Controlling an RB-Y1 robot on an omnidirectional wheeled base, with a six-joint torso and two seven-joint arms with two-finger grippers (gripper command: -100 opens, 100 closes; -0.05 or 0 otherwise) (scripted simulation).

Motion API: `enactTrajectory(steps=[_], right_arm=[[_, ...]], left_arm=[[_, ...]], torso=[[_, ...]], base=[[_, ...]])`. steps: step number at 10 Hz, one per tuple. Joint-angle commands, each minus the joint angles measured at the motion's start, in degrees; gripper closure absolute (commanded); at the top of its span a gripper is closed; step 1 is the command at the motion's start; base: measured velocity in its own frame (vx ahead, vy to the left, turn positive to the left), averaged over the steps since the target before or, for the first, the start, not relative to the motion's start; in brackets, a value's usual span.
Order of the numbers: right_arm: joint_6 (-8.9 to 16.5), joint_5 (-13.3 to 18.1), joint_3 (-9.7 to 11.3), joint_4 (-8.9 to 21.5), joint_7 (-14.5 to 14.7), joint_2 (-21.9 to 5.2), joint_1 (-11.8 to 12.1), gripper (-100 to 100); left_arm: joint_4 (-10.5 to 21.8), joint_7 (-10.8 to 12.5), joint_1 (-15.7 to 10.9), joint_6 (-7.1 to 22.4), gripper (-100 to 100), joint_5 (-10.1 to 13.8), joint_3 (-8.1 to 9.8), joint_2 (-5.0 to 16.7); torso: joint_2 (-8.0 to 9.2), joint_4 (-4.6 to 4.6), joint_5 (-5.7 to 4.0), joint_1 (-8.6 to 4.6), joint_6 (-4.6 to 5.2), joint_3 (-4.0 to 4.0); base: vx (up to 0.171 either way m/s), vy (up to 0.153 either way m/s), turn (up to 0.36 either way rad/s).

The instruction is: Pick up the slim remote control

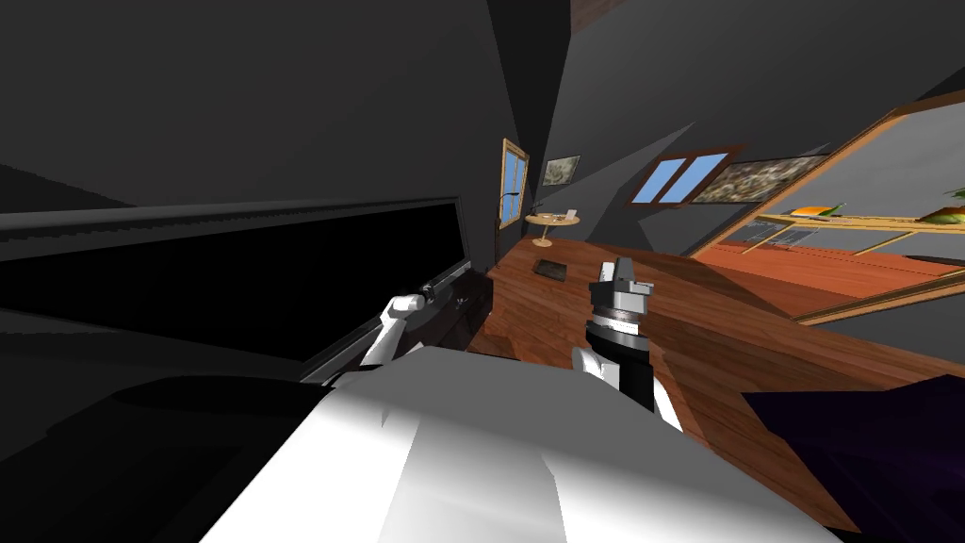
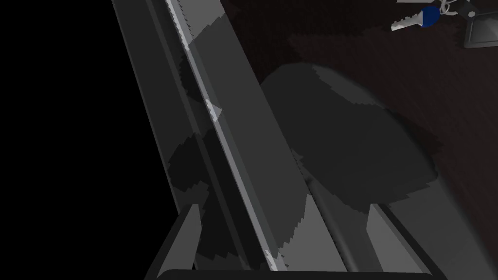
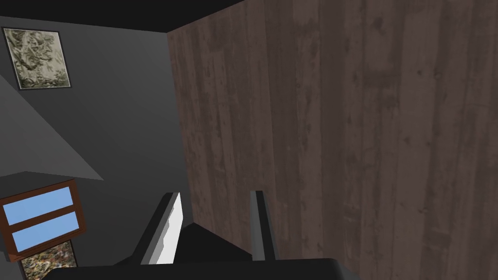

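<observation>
Stood close to a wide black screen point(image 1: 236, 273), which lay from 9 to 11 o'clock of me. The left arm was stretched out at 11 o'clock. The left end effector point(image 2: 283, 206) was at the screen's lower frame, low over the dark tabletop point(image 2: 452, 121) beneath it. Its fingers stood wide apart, gripping nothing.

I could not make out the slim remote control point(image 2: 335, 233). The narrow, rounded bar between the two fingers, nearer the finger away from the screen, was part of the screen's stand. It was plain dark grey. It ran lengthways just beside the screen's grey frame strip point(image 2: 243, 121), along the end effector's 12 o'clock line. Its far end passed under a rounded patch of shade point(image 2: 350, 141). Could not tell whether the fingers touched the bar.

Well beyond, at about 1 o'clock of the end effector, a silvery key point(image 2: 417, 18) with a blue head lay on the same tabletop, just beside a flat dark object point(image 2: 479, 34).

The right arm was held up at 1 o'clock of me, over the wood floor point(image 1: 754, 358). The right end effector point(image 3: 214, 194) had its fingers parted by a narrow gap, with nothing between them.
</observation>
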Motion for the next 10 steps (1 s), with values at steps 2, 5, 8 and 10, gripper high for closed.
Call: enactTrajectory(steps=[2, 5, 8, 10], right_arm=[[0.0, 0.0, 0.0, 0.0, 0.0, 0.0, 0.0, 0], [0.0, 0.0, 0.0, 0.0, 0.0, 0.0, 0.0, 0], [0.0, 0.0, 0.0, 0.0, 0.0, 0.0, 0.0, 0], [0.0, 0.0, 0.0, 0.0, 0.0, 0.0, 0.0, 0]], left_arm=[[3.3, 1.8, 0.2, 4.5, -100, 0.8, 0.89, 0.2], [5.3, 3.0, 0.1, 8.3, -100, 1.1, 1.47, 0.2], [9.2, 5.5, 0.3, 13.5, -100, 1.6, 2.61, 0.2], [11.0, 6.7, 0.6, 16.2, -100, 1.7, 3.14, 0.2]], torso=[[0.02, 0.0, 0.0, 0.01, 0.03, 0.01], [0.11, 0.02, 0.01, 0.03, 0.0, 0.06], [0.12, 0.03, 0.01, 0.07, 0.03, 0.07], [0.14, 0.03, 0.02, 0.1, 0.04, 0.08]], base=[[0.028, -0.028, 0.065], [0.014, -0.025, 0.076], [0.011, -0.014, 0.079], [0.003, -0.005, 0.095]])
